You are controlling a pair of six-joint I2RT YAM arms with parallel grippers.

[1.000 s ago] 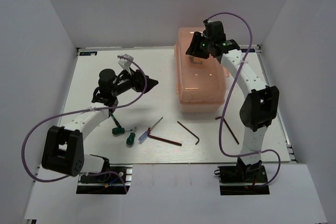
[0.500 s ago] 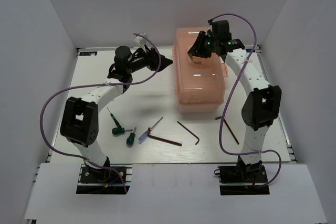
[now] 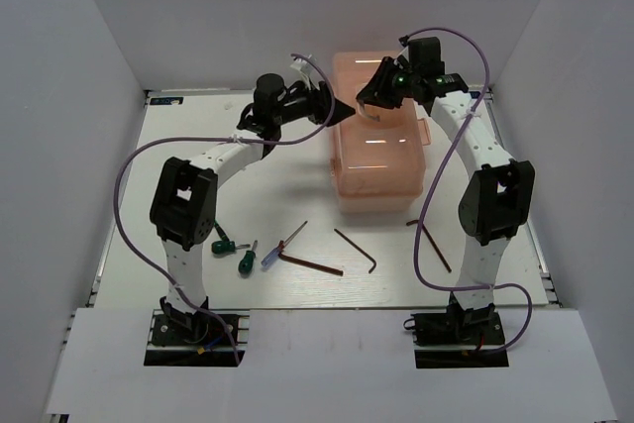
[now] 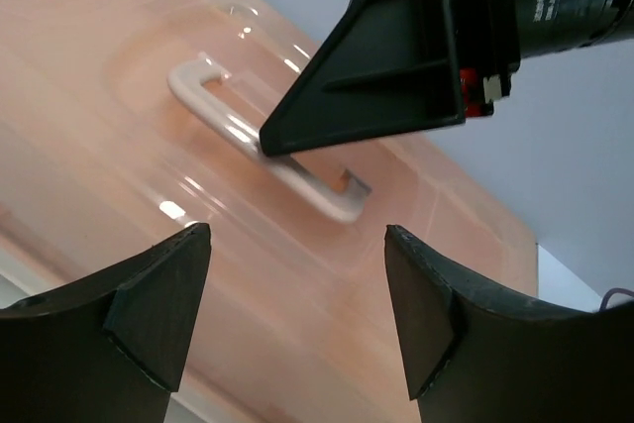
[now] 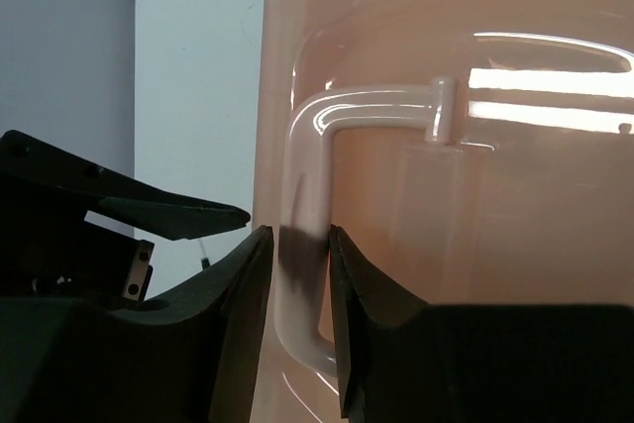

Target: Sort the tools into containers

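The salmon-pink toolbox stands at the back right, lid down. My right gripper is shut on its white lid handle, fingers either side of the bar, midpoint. My left gripper is open and empty, hovering at the box's left edge, facing the lid and handle; its midpoint is above the lid. On the table lie three green screwdrivers, a blue-handled screwdriver and three hex keys.
White walls enclose the table on the left, back and right. The right arm's purple cable hangs over the table's right side near one hex key. The right gripper's black finger shows close ahead in the left wrist view.
My left arm has swung from the table's left side up and right to the toolbox's left edge. The right gripper has stayed at the lid handle, shifting slightly.
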